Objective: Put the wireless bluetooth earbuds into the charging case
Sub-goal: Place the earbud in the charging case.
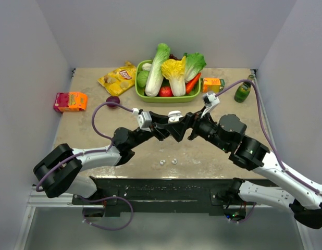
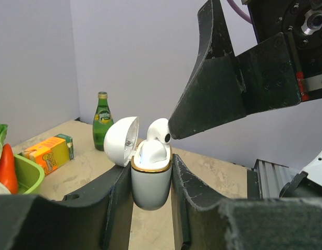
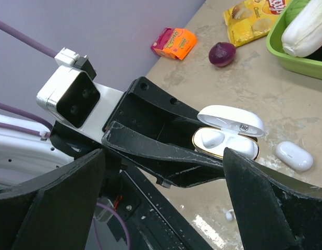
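Note:
The white charging case [image 2: 150,179] with a gold rim stands upright between the fingers of my left gripper [image 2: 151,208], which is shut on it; its lid [image 2: 121,140] hangs open to the left. One earbud [image 2: 159,130] sticks up out of the case's mouth, and a finger [image 2: 213,99] of my right gripper touches it with its tip. My right gripper [image 3: 163,152] is open wide, just in front of the case [image 3: 226,141]. In the top view both grippers [image 1: 175,121] [image 1: 191,127] meet above mid-table. Two loose earbuds [image 1: 162,162] [image 1: 174,161] lie near the front edge.
A white oval pod [image 3: 294,156] lies on the table beside the held case. At the back stand a green basket [image 1: 141,94] of vegetables, a chips bag [image 1: 118,78], a juice box [image 1: 213,84] and a green bottle [image 1: 243,91]. A red onion [image 1: 112,101] and a snack pack [image 1: 70,101] lie at the left.

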Robot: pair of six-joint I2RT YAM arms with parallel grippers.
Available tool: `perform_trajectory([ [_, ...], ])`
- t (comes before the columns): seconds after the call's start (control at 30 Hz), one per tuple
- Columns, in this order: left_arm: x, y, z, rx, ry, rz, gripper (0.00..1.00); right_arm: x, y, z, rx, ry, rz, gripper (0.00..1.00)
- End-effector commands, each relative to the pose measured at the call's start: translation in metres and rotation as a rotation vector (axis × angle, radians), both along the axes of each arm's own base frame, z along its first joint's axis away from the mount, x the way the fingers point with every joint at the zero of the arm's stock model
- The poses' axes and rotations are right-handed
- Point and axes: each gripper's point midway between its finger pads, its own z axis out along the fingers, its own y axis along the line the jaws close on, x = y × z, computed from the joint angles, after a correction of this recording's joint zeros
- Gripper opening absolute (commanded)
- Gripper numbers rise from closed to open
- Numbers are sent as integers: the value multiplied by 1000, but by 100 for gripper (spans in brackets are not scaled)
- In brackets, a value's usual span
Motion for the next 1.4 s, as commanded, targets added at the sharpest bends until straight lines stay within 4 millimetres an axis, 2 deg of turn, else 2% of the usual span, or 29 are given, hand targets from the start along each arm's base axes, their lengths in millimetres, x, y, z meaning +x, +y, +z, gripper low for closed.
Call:
perform_trajectory([
  [0.0, -60, 60, 132, -474, -425, -32, 0, 6, 1, 14, 8, -36, -24, 98],
  [0.13, -63, 62, 132, -476, -426, -36, 0, 8, 2, 10, -3, -32, -25, 98],
  [0.3, -64, 62, 131, -475, -424, -40, 0, 9, 4, 14, 0, -45, -21, 98],
  [0.5, -60, 62, 128, -468, -417, -23, 0, 0, 8, 39, 46, -91, 32, 98],
  [0.63, -58, 62, 127, -467, -419, -12, 0, -5, 1, 61, 77, -133, 37, 98],
  [0.73, -58, 62, 129, -470, -420, -11, 0, -5, -12, 68, 68, -155, 1, 98],
  [0.83, -61, 65, 132, -479, -420, -22, 0, 4, -36, 68, 38, -172, -117, 98],
  [0.9, -67, 68, 135, -494, -410, -48, 0, 9, -51, 58, -15, -162, -187, 98],
  [0.93, -70, 70, 136, -494, -409, -64, 0, 17, -65, 55, -44, -165, -263, 98],
  [1.0, -76, 77, 140, -512, -399, -91, 0, 18, -74, 47, -86, -165, -292, 98],
  [1.1, -84, 84, 140, -512, -362, -169, 0, 14, -77, 45, -99, -185, -275, 98],
  [1.23, -86, 90, 137, -475, -297, -292, 0, 3, -69, 35, -123, -204, -187, 98],
  [1.27, -87, 89, 135, -464, -284, -309, 0, -2, -68, 41, -96, -222, -160, 98],
  [1.3, -89, 88, 133, -449, -270, -344, 0, -4, -65, 36, -100, -224, -143, 98],
  [1.37, -91, 87, 130, -428, -263, -368, 0, -7, -63, 38, -84, -237, -124, 98],
])
